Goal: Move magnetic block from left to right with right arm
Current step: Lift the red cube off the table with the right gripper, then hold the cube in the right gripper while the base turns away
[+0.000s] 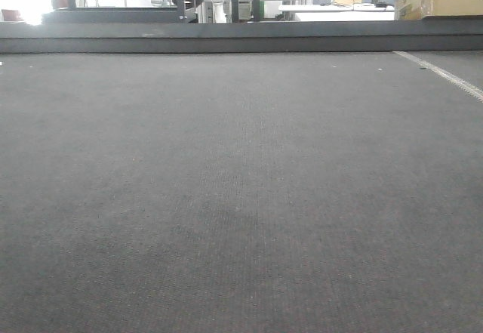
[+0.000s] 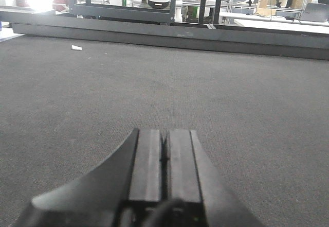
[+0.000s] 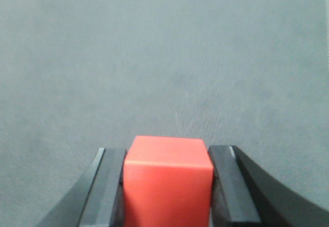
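right gripper (image 3: pixel 168 156) at 6 o'clock of its wrist view, pinching the magnetic block (image 3: pixel 167 191) across two opposite flat faces; block judged light, rigid and matte, so unlikely to slip; it is clear of the mat (image 3: pixel 154 57); left gripper (image 2: pixel 164 150) pressed together, holding nothing; mat runs on toward 12 o'clock

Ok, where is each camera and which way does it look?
Front camera: sits low over the mat, facing ahead to the far ledge and the room beyond; no robot parts show.
Left wrist camera: rides behind the left gripper, shut and empty, looking forward across the mat.
Right wrist camera: rides behind the right gripper, which clamps the red cube; only mat lies beyond.
Shared: front and left wrist views both show that ledge.
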`<move>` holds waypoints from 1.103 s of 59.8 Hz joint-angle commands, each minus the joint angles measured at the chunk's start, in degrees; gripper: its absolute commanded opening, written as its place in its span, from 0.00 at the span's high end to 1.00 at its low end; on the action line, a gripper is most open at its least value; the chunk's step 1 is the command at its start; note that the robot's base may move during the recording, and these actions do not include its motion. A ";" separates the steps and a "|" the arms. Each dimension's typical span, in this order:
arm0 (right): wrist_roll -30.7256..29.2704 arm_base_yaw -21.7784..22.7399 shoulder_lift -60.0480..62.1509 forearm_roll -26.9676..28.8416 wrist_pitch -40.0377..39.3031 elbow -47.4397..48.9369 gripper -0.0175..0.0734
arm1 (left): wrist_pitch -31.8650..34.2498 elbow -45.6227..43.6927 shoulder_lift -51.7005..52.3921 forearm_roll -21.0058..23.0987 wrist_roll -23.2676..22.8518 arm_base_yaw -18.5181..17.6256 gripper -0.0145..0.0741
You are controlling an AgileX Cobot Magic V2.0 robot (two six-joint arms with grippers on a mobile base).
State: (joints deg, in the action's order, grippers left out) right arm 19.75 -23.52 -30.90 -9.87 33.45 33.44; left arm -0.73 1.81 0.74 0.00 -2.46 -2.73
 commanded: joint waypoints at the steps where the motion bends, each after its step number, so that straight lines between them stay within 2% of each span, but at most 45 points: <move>1: -0.69 0.29 4.65 -1.32 -4.51 0.02 0.55 | 4.96 0.50 0.84 0.00 -0.25 -0.18 0.97; 26: -1.51 0.29 22.12 -4.84 -4.61 -1.90 0.55 | 4.96 0.50 0.84 0.00 -0.25 -0.18 0.97; 66: -1.51 0.29 22.39 -4.78 -3.72 -1.90 0.55 | 4.96 0.50 0.84 0.00 -0.25 -0.18 0.97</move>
State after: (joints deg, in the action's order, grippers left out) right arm 18.75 -23.52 -7.78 -13.23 34.52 30.11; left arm -0.73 1.81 0.74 0.00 -2.46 -2.73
